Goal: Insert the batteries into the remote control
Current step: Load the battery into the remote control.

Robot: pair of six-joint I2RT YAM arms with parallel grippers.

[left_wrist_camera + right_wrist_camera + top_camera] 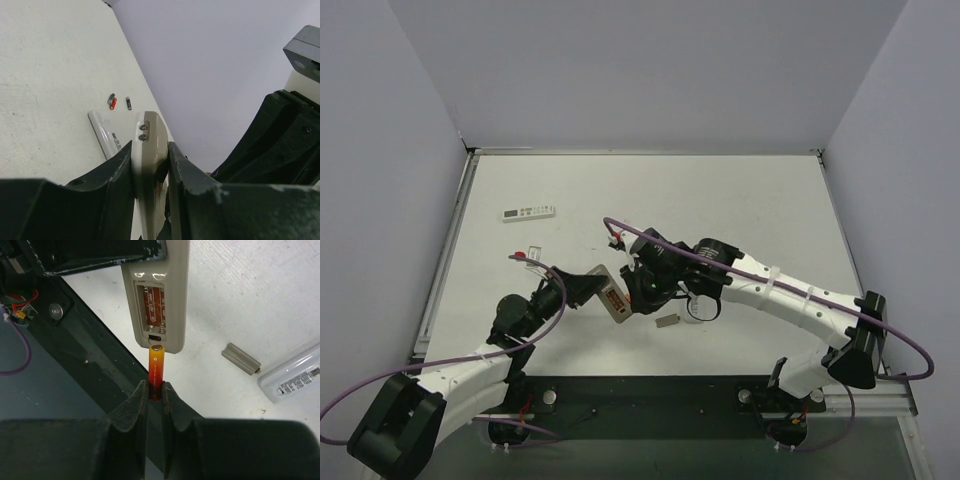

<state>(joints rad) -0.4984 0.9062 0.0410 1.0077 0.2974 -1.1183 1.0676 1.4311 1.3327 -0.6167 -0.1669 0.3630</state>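
My left gripper [595,285] is shut on the remote control [613,292], holding it off the table by its edges with the grey-beige back showing [148,135]. In the right wrist view its battery compartment [156,300] is open, and one orange battery seems to lie inside. My right gripper [155,385] is shut on an orange-red battery [155,367], whose tip touches the remote's lower end just below the compartment. In the top view the right gripper [642,285] is right beside the remote. Spare batteries [113,101] lie on the table at the right [525,256].
A small grey battery cover [241,359] lies on the table just right of the remote [667,321]. A white labelled device [295,374] lies beyond it. A longer white remote [528,212] lies at the back left [104,134]. The table's dark front edge [90,365] runs under the grippers.
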